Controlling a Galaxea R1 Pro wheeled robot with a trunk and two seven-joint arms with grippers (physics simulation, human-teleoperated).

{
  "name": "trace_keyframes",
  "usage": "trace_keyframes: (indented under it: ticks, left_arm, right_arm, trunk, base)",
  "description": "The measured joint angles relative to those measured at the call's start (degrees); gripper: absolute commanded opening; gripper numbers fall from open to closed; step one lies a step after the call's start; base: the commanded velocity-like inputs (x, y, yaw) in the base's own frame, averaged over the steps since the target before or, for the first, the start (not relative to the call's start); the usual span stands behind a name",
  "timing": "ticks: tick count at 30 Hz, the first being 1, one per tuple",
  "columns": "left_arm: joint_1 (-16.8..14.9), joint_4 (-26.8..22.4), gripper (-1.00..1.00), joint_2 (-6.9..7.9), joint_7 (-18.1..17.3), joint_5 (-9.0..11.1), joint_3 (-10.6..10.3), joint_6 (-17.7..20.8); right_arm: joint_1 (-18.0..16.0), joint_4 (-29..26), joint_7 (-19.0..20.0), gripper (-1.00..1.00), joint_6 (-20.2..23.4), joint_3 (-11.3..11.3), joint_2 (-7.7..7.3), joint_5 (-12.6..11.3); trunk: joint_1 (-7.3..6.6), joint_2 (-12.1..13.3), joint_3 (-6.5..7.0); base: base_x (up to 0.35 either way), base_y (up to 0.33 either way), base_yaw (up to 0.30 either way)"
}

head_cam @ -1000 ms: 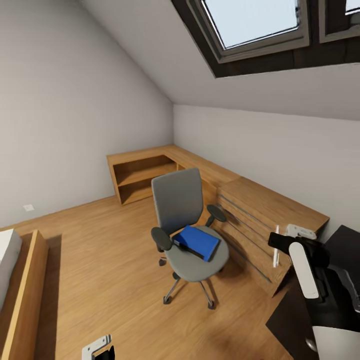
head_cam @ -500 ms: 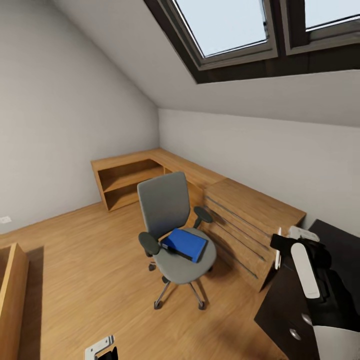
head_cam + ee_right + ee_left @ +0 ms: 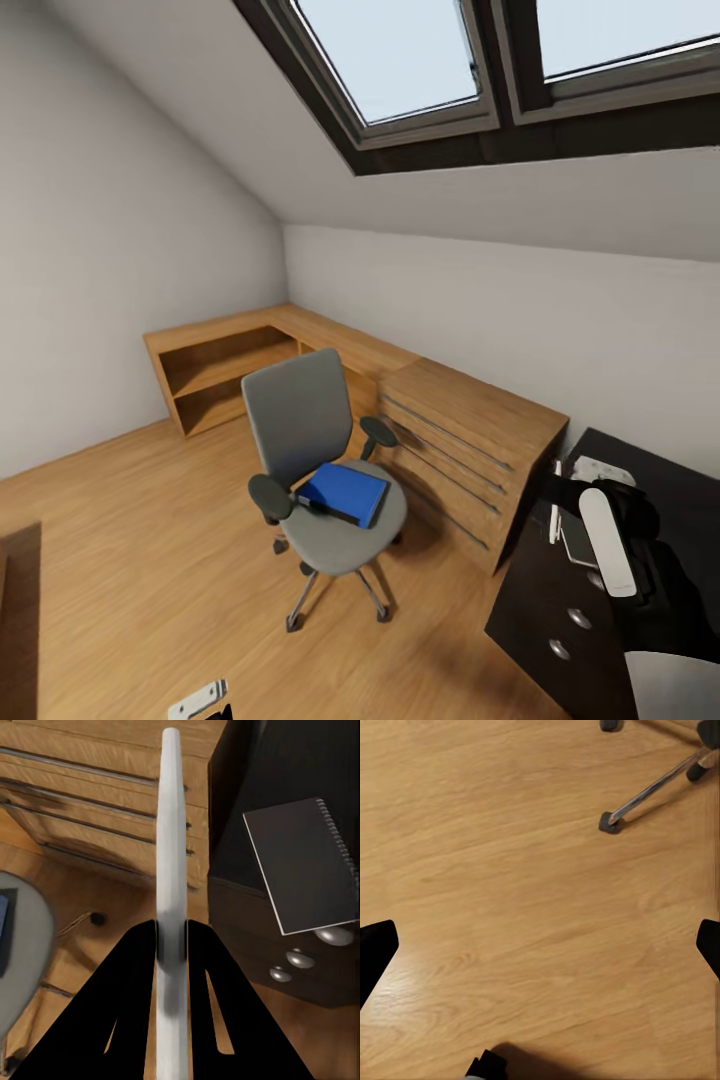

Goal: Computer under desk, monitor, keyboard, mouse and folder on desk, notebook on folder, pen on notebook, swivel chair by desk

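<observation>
While the right gripper point(image 3: 172, 945) pinches the pen point(image 3: 171, 855) between its two black fingers, the white stick runs straight out past the fingertips, above the low light-wood cabinet point(image 3: 97, 787) and the edge of the desk point(image 3: 300, 765). In the head view that gripper point(image 3: 556, 500) sits at about four o'clock, the pen point(image 3: 555, 502) held upright just beside the desk's point(image 3: 660, 480) near corner. A dark grey notebook point(image 3: 311, 862) with a spiral edge lies on the black desktop, partly overhanging the three round knobs of the drawer unit point(image 3: 300, 960).

Toward the centre of the head view, at roughly seven o'clock from the middle, stands the swivel chair point(image 3: 300, 410) on the wooden floor point(image 3: 120, 540), well apart from the desk and close to the cabinet point(image 3: 470, 440). A blue folder point(image 3: 345, 493) lies flat on its seat. Skylights point(image 3: 400, 50) fill twelve o'clock.

The left gripper point(image 3: 540, 945) hangs over bare floor point(image 3: 510, 870) with its dark fingertips point(image 3: 375, 949) spread wide at both sides, nothing between them; a chrome chair leg with its castor point(image 3: 610, 821) shows at one o'clock.
</observation>
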Motion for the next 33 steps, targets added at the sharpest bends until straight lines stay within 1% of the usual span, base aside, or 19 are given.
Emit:
trace_keyframes:
  ticks: [15, 17, 18, 20, 22, 31, 33]
  left_arm:
    - [0.0, 0.0, 1.00, 0.01, 0.0, -0.1, 0.0, -0.5]
    - [0.0, 0.0, 1.00, 0.04, -0.1, -0.1, 0.1, -2.1]
    - [0.0, 0.0, 1.00, 0.06, -0.2, 0.0, 0.1, -5.0]
    - [0.0, 0.0, 1.00, 0.07, -0.3, 0.1, 0.1, -7.0]
    - [0.0, 0.0, 1.00, 0.05, -0.4, 0.1, 0.0, -8.0]
    - [0.0, 0.1, 1.00, 0.00, -0.4, 0.1, 0.0, -9.1]
    - [0.0, 0.2, 1.00, -0.01, -0.4, 0.2, -0.3, -9.1]
  right_arm:
    - [0.0, 0.8, -0.1, -1.00, -0.1, 0.2, 0.02, 0.1]
    - [0.0, 0.8, -0.1, -1.00, -0.1, 0.2, 0.02, 0.1]
    - [0.0, 0.9, -0.1, -1.00, -0.1, 0.2, 0.02, 0.1]
    - [0.0, 1.1, -0.1, -1.00, -0.1, 0.2, 0.02, 0.1]
    - [0.0, 1.7, -0.1, -1.00, -0.1, 0.2, 0.02, 0.1]
    - [0.0, 5.2, 0.0, -1.00, -0.4, 0.2, -0.09, 0.2]
    - [0.0, 6.6, 0.0, -1.00, -1.7, 0.2, -0.14, 0.2]
  trunk:
    - [0.00, 0.0, 0.99]
    - [0.00, 0.0, 1.13]
    - [0.00, 0.0, 1.19]
    - [0.00, 0.0, 1.32]
    - [0.00, 0.0, 1.45]
    - [0.00, 0.0, 2.04]
    - [0.00, 0.0, 2.16]
  base:
    - [0.000, 0.000, -0.228]
    - [0.000, 0.000, -0.229]
    - [0.000, 0.000, -0.229]
    - [0.000, 0.000, -0.229]
    - [0.000, 0.000, -0.230]
    - [0.000, 0.000, -0.230]
    - [0.000, 0.000, -0.231]
